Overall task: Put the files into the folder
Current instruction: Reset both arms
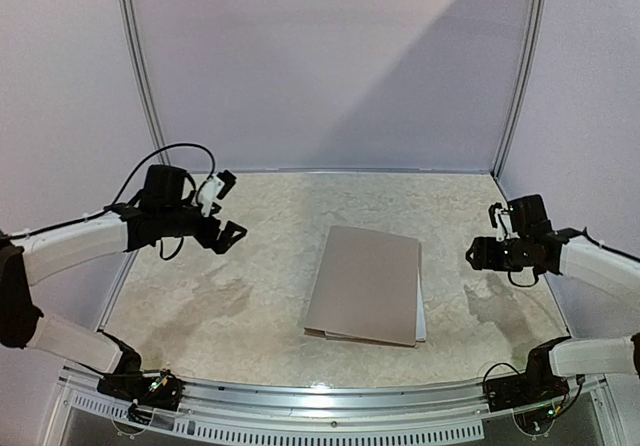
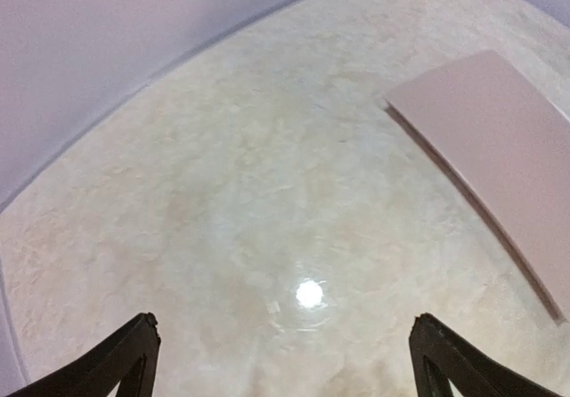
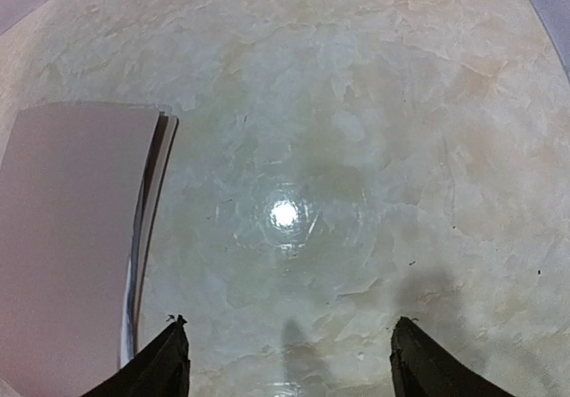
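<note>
On the worktop (image 1: 260,296), from above, the closed folder (image 1: 365,284) lies centred, files (image 1: 421,318) peeking past its right edge. Left wrist: left fingers (image 2: 125,361) spread wide, empty. Right wrist: right fingers (image 3: 165,366) apart, empty; a nudge might spill protruding sheets.

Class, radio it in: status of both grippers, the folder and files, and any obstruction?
Left gripper raised, jaws open, empty. Right gripper raised, jaws open, empty. Folder closed flat on table, files peeking out its right edge. No obstruction seen.
</note>
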`<action>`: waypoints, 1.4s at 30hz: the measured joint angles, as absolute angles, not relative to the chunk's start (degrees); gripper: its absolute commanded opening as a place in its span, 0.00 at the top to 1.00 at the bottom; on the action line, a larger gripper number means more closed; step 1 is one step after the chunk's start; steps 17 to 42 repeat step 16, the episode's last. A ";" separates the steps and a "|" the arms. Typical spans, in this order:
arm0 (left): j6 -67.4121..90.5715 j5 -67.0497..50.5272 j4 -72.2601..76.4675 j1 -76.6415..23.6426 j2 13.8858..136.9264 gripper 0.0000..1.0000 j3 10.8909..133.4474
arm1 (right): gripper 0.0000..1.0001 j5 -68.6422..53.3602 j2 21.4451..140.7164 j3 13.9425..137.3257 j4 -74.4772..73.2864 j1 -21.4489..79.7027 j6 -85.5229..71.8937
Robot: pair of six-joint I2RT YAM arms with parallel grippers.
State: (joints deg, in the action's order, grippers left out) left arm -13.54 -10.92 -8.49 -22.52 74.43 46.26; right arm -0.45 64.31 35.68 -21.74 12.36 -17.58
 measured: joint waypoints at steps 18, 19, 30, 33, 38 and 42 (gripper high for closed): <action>-15.14 -20.23 5.02 4.34 68.58 0.00 26.35 | 0.01 12.19 35.42 7.51 1.87 12.38 -21.23; -15.14 -20.23 5.02 4.34 68.58 0.00 26.35 | 0.01 12.19 35.42 7.51 1.87 12.38 -21.23; -15.14 -20.23 5.02 4.34 68.58 0.00 26.35 | 0.01 12.19 35.42 7.51 1.87 12.38 -21.23; -15.14 -20.23 5.02 4.34 68.58 0.00 26.35 | 0.01 12.19 35.42 7.51 1.87 12.38 -21.23; -15.14 -20.23 5.02 4.34 68.58 0.00 26.35 | 0.01 12.19 35.42 7.51 1.87 12.38 -21.23; -15.14 -20.23 5.02 4.34 68.58 0.00 26.35 | 0.01 12.19 35.42 7.51 1.87 12.38 -21.23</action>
